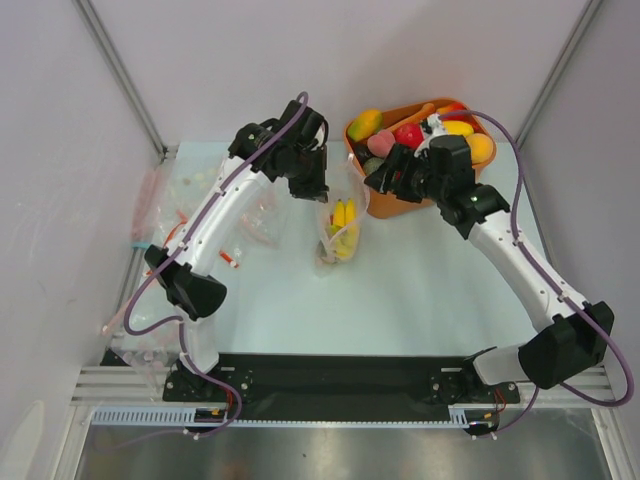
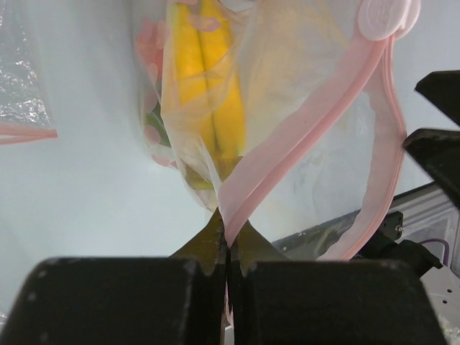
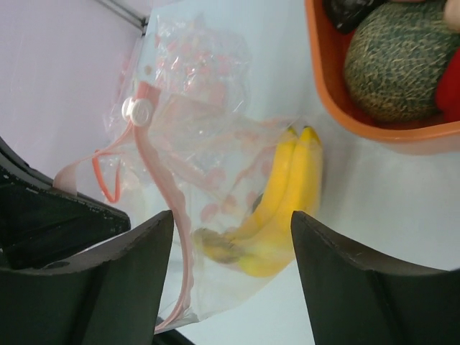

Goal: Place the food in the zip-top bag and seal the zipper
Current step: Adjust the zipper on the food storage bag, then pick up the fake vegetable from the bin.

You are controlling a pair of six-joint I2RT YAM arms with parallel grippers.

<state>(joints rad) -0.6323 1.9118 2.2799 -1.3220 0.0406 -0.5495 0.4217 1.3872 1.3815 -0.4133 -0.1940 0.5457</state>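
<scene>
The thin clear plastic zip-top bag with pink dots [image 3: 208, 144] lies in the middle of the white bench [image 1: 400, 300], just left of the orange oval plastic tub [image 3: 338, 108]. The yellow toy bananas [image 2: 208, 79] are already inside it. The left gripper [image 2: 228, 251] is closed on the pale pink zipper strip [image 2: 302, 136] at one end of the mouth. The right gripper [image 3: 231, 215] hangs above the bag with its fingers wide apart and holds nothing.

I see three risks:
- **Bag mouth:** the bag is held at only one point. The other lip hangs loose, so the mouth may fold shut when the next piece comes down.
- **Grip on the strip:** the film is thin and smooth, and the pinched strip could slip out if the left arm pulls.
- **Bananas:** they are heavy for such a bag. If the bag tilts toward its mouth, they may slide out.

Several things are hard to see:
- The other glossy toy fruits [image 1: 408, 135] in the tub are partly covered by the right arm in the top view. The right wrist view shows a green netted ball [image 3: 395, 65], and a dark fruit and a red one cut off at the edge.
- Something dark lies under the bananas, and I cannot tell what it is.
- I cannot tell how wide the mouth is open.
- The round pink slider tab [image 2: 384, 18] is cut by the upper edge of the left wrist view.
</scene>
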